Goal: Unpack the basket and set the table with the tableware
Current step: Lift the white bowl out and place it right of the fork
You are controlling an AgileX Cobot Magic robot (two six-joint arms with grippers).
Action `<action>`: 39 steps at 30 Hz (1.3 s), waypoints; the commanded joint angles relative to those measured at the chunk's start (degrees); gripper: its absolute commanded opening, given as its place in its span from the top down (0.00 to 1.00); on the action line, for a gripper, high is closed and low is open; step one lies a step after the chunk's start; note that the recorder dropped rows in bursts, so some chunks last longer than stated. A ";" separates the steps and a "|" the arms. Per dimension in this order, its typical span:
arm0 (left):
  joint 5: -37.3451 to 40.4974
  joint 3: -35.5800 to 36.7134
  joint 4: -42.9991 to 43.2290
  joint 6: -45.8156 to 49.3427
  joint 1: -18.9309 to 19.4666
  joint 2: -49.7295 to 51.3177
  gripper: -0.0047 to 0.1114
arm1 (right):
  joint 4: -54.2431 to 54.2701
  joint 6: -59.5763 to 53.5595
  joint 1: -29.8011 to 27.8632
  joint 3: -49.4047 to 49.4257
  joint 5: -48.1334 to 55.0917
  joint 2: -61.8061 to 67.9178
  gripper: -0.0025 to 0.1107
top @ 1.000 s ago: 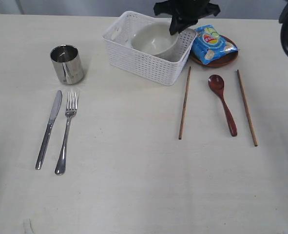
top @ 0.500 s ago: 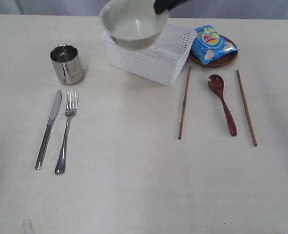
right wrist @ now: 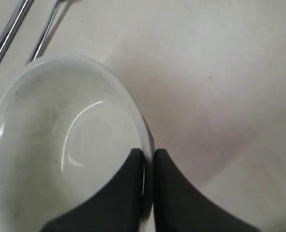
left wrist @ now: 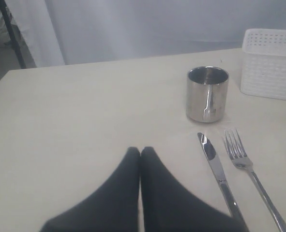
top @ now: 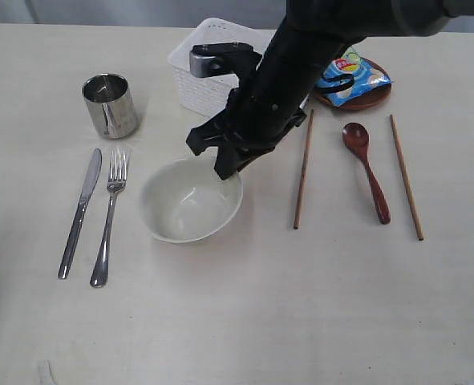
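My right gripper [top: 224,167] [right wrist: 148,152] is shut on the rim of the pale bowl [top: 190,200] [right wrist: 65,145], one finger inside and one outside. The bowl sits low over the table [top: 237,321] between the fork [top: 111,216] and the left chopstick [top: 303,169]. Behind the arm stands the white basket [top: 196,68] [left wrist: 271,63], partly hidden. The steel cup [top: 110,105] [left wrist: 207,94], knife [top: 79,212] [left wrist: 218,171], dark red spoon [top: 366,170] and second chopstick [top: 406,176] lie on the table. My left gripper [left wrist: 140,151] is shut and empty, out of the exterior view.
A blue chip bag [top: 350,74] rests on the brown plate [top: 365,99] at the back right, beside the basket. My right arm [top: 301,56] reaches across the back middle, over the basket.
My right gripper has carried the bowl from above the basket down and forward to the table between the fork and the chopstick. Nothing else has moved.
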 commanded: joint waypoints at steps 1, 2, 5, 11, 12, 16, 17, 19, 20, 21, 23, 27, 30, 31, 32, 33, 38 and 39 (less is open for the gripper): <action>-0.03 0.13 0.26 -0.13 -0.35 -0.11 0.96 | 0.78 -0.72 -0.23 1.20 -5.70 -0.64 0.98; -0.03 0.13 0.26 -0.13 -0.35 -0.11 0.96 | 0.78 -0.76 -0.23 1.20 -5.83 -0.55 0.98; -0.03 0.13 0.26 -0.13 -0.35 -0.11 0.96 | 0.78 -1.54 -0.23 1.20 -6.29 -0.55 0.98; -0.03 0.13 0.26 -0.13 -0.35 -0.11 0.96 | 0.91 -1.54 -0.23 1.20 -6.36 2.44 0.98; -0.03 0.13 0.26 -0.13 -0.35 -0.11 0.96 | 0.91 -1.54 -0.23 1.20 -6.23 2.79 0.98; -0.03 0.13 0.26 -0.13 -0.35 -0.11 0.96 | 1.15 -1.53 -0.23 1.20 -5.84 4.35 0.98; -0.03 0.13 0.26 -0.13 -0.35 -0.11 0.96 | 1.15 -1.53 -0.23 1.20 -5.84 4.46 0.98; -0.03 0.13 0.26 -0.13 -0.35 -0.11 0.96 | 0.94 -1.43 -0.23 1.20 -5.84 4.51 0.98; -0.03 0.13 0.26 -0.13 -0.35 -0.11 0.96 | 0.82 -1.43 -0.23 1.20 -5.84 4.51 0.98; -0.03 0.13 0.26 -0.13 -0.35 -0.11 0.96 | 0.67 -1.43 -0.23 1.20 -5.62 4.51 0.98; -0.03 0.13 0.26 -0.13 -0.35 -0.11 0.96 | -0.34 -1.43 -0.23 1.20 -5.24 4.51 0.91; -0.03 0.13 0.26 -0.13 -0.35 -0.11 0.96 | -1.39 -1.43 -0.23 1.20 -4.72 4.51 0.64; -0.03 0.13 0.26 -0.13 -0.35 -0.11 0.96 | -1.53 -1.43 -0.23 0.41 -4.29 4.39 0.51; -0.03 0.13 0.26 -0.13 -0.35 -0.11 0.96 | -1.91 -1.23 -0.23 -0.36 -3.36 4.28 0.51; -0.03 0.13 0.26 -0.13 -0.35 -0.11 0.96 | -2.34 -0.52 -0.23 -1.09 -2.13 3.98 0.51; -0.03 0.13 0.26 -0.13 -0.35 -0.11 0.96 | -2.69 -0.28 -0.23 -1.66 -1.00 3.32 0.52; -0.03 0.13 0.26 -0.13 -0.35 -0.11 0.96 | -9.50 2.68 -0.44 -4.63 1.82 -1.63 0.54; -0.03 0.13 0.26 -0.13 -0.35 -0.11 0.96 | -11.15 4.10 -0.84 -4.80 1.82 -2.57 0.54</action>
